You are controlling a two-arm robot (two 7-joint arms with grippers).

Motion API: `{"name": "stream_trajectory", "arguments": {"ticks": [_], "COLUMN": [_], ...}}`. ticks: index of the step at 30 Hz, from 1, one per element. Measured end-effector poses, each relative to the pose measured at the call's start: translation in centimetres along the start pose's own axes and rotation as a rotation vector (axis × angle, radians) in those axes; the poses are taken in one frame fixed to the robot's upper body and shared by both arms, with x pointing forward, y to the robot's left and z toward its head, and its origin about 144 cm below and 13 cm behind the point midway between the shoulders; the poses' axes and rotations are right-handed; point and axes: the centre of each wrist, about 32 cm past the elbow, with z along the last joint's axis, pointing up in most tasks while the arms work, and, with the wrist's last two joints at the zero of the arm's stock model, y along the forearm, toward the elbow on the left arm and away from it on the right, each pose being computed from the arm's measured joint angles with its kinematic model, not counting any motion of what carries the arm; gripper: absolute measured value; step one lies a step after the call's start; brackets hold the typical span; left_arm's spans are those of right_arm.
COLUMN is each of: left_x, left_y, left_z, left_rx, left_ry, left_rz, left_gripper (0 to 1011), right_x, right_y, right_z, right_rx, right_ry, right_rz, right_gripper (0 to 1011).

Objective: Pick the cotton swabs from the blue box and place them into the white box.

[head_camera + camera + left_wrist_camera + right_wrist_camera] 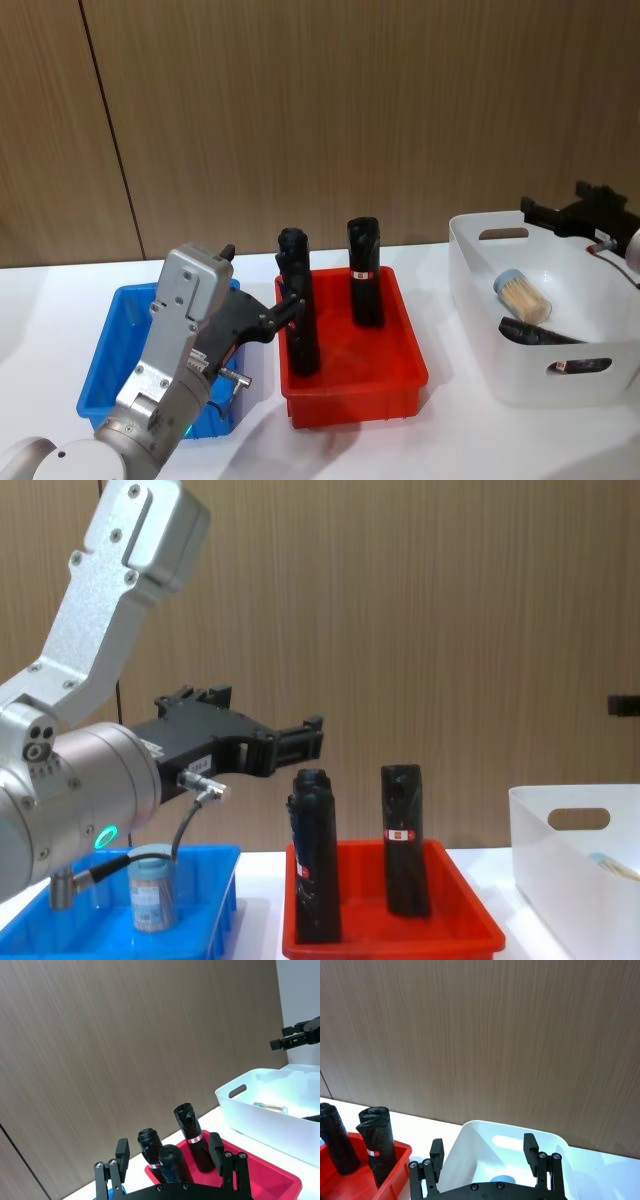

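The left tool (pixel 300 740) hangs spread and empty above the shallow bright blue plastic tray (pixel 215 880) at the white bench's left end, where one clear cotton-swab tub with a grey-blue lid (pixel 152 888) stands upright. Beside it, the red plastic tray (pixel 400 340) carries tall black rolls (pixel 365 270). The right tool (pixel 585 215), spread and empty, hovers over the tall white plastic bin (pixel 470 255) at the right end, where another clear swab tub (pixel 520 295) lies on its side.

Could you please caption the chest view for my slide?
Left gripper open above blue box holding one cotton swab tub.
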Motion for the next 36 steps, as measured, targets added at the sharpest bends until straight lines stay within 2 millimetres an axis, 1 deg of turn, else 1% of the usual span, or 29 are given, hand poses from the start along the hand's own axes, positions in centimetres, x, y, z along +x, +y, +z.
{"name": "stream_trajectory", "arguments": {"ticks": [36], "left_x": [0.0], "left_y": [0.0], "left_z": [0.0], "left_rx": [0.0], "left_ry": [0.0], "left_rz": [0.0], "left_gripper": [1004], "right_x": [0.07], "right_y": [-0.06], "right_z": [-0.09], "right_rx": [0.0], "right_ry": [0.001], "right_rz": [0.0], "right_gripper": [1002]}}
